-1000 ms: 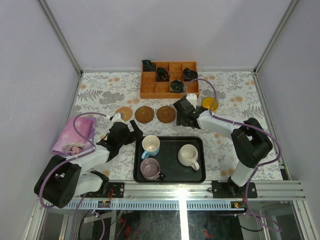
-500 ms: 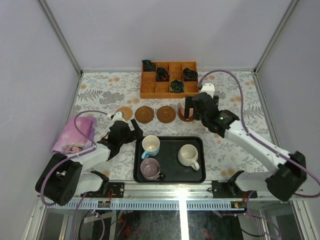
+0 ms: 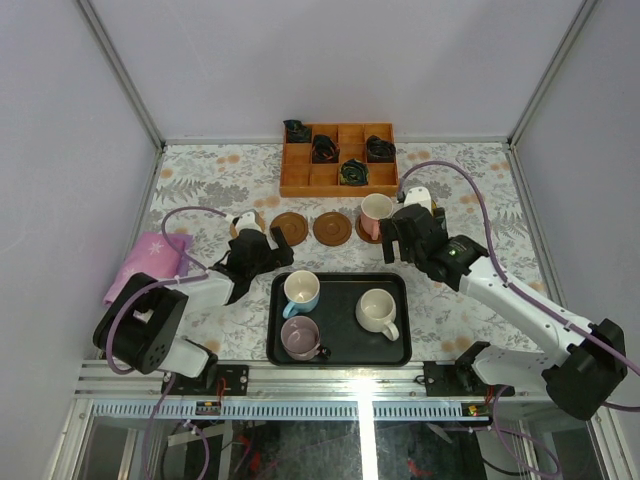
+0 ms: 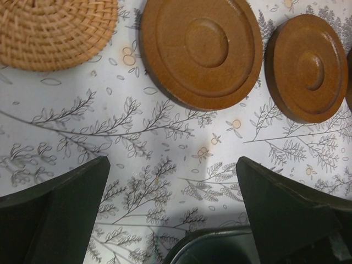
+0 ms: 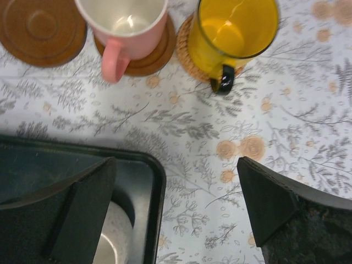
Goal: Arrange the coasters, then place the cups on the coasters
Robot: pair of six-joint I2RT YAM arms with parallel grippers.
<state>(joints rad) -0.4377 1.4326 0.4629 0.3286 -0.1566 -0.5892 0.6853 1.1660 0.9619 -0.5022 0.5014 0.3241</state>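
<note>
Withdrawn from the pink cup (image 5: 124, 22), now seated on a dark brown coaster (image 5: 161, 48) left of the yellow cup (image 5: 236, 27), the right gripper (image 5: 176, 187) stands wide open, as does the left gripper (image 4: 173, 184); next, grip the cream-white cup (image 3: 375, 308) by its rim, away from the handle.

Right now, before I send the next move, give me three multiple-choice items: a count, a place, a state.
1. Cups on the tray? A two, B five, C three.
2. The pink cup stands: A on the tray, B on a brown coaster, C in the right gripper.
3. The right gripper is: A open and empty, B shut on the pink cup, C shut on the tray.
Key: C, the blue cup, cream cup and mauve cup sit there; B, a brown rim shows under it; A, its fingers stand wide apart, nothing between.
</note>
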